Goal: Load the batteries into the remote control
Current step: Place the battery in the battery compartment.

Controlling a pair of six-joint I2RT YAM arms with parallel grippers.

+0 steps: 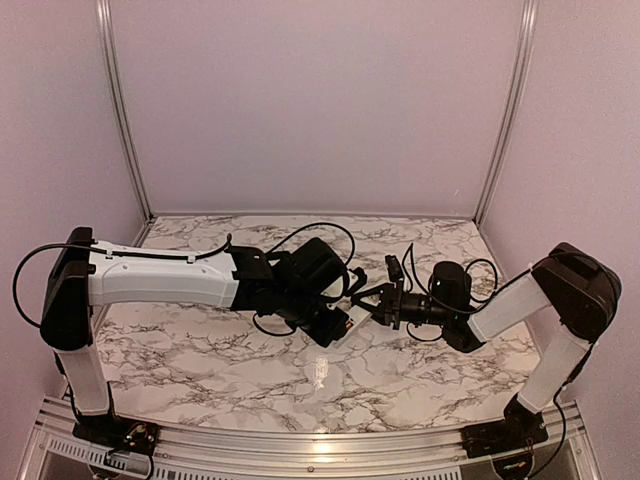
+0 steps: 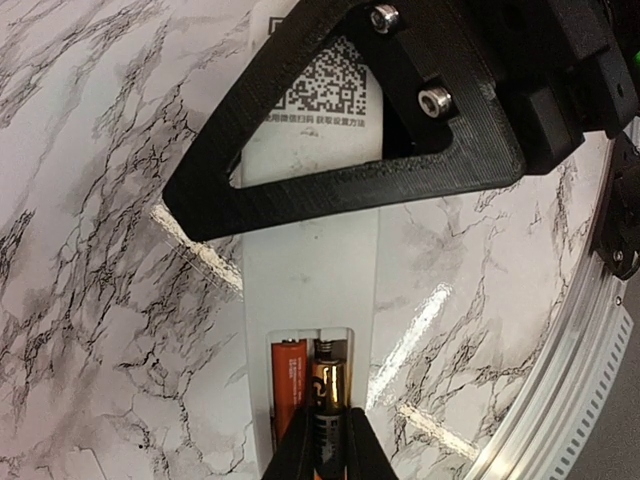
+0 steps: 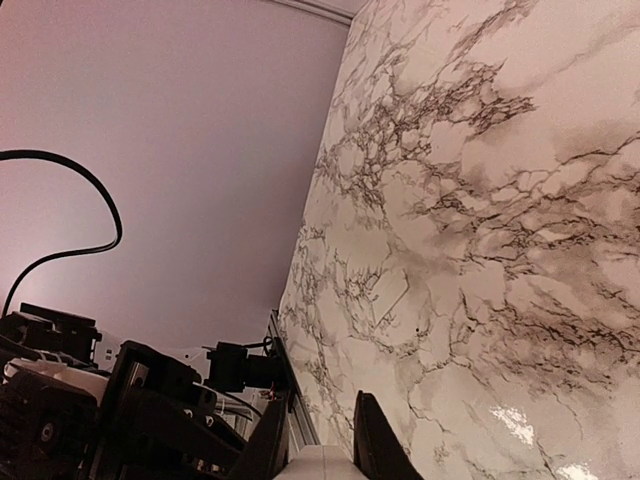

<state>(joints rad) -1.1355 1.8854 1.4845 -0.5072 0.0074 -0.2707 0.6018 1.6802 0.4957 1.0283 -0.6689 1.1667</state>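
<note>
- The remote control (image 2: 310,270) is over the middle of the table (image 1: 200,360), its back side facing the left wrist camera. It does not touch the marble.
- The right gripper (image 3: 320,412) is closed narrow on one end of the remote; its white body shows between the two fingers. In the left wrist view, one of its black triangular fingers (image 2: 330,188) lies across the remote just below the QR label (image 2: 320,90).
- The battery bay (image 2: 305,334) is open. The orange battery (image 2: 288,380) lies inside it, on the left side.
- The left gripper (image 2: 325,428) is pinched narrow on the dark battery (image 2: 328,385), which is in or just above the right slot, beside the orange one.
- Handling, as I judge it: the batteries are small, stiff, smooth and round, so they can roll or slip out of a pinch. It is better to hold across the middle of the body and leave the metal ends free.
- The remote is light, hard plastic, stiff but slippery. A grip on the long edges, away from the bay, seems safest. Too much push on the battery could tilt the remote in the right fingers.
</note>
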